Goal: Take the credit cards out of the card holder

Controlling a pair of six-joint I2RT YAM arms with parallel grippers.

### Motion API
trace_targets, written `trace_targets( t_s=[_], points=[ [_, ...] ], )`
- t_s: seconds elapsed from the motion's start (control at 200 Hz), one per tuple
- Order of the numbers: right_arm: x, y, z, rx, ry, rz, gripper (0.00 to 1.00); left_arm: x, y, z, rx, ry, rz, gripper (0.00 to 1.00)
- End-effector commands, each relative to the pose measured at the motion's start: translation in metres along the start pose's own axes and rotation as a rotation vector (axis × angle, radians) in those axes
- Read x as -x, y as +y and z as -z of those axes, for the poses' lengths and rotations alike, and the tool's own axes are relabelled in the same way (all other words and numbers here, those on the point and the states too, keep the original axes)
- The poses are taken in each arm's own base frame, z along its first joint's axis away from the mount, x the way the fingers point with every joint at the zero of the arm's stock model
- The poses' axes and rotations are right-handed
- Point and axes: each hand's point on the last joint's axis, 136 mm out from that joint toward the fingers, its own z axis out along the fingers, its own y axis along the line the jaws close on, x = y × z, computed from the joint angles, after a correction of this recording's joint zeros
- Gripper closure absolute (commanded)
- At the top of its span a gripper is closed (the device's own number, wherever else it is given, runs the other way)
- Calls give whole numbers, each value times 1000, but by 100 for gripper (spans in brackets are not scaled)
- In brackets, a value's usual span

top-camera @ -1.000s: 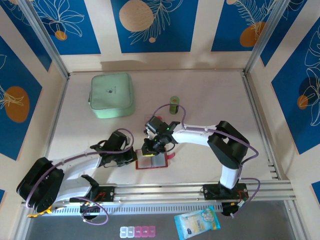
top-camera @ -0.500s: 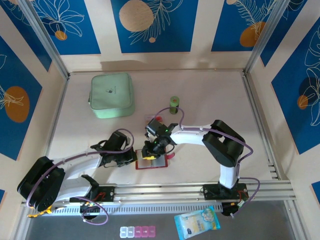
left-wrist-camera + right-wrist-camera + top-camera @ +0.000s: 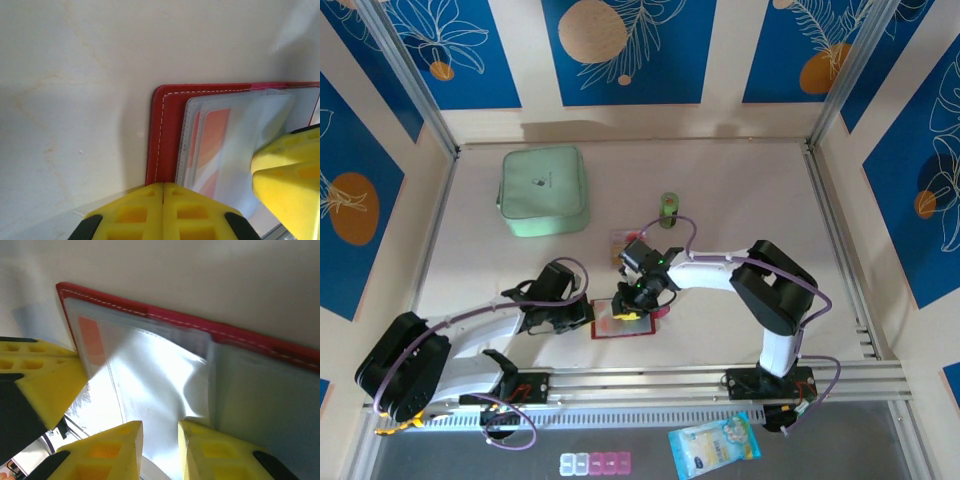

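**Orange card not yet out of its sleeve**

Low centre of the top view: the card holder (image 3: 616, 330) lies open and flat, with a red cover and cloudy clear sleeves. The left gripper (image 3: 584, 318) has its fingers together and presses the left edge. The right gripper (image 3: 630, 304) has its jaws a little apart, astride a buckled sleeve (image 3: 160, 370); we see no firm pinch. The orange card (image 3: 215, 132) sits pocketed. Next, we judge: nip the card's edge and slide it clear. Farther up, a small clear box lies apart on the table.
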Motion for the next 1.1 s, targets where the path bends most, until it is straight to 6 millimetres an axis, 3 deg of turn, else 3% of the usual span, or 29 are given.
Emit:
trace_targets(
  t_s=[0.0, 0.185, 0.48, 0.735, 1.095],
  points=[
    [-6, -11, 2, -2, 18, -18, 73, -5, 11, -1, 64, 19, 3, 95],
    [-6, -11, 2, 53, 18, -24, 73, 0, 0, 5, 36, 1, -14, 94],
    [-7, -17, -2, 111, 21, -40, 73, 10, -36, 21, -78, -40, -31, 82],
    [-7, -23, -6, 152, 28, -59, 74, 5, -51, 9, -123, -5, -26, 74],
    [-9, -27, -8, 164, 35, -75, 74, -3, -53, -8, -103, 35, -26, 71]
  ],
)
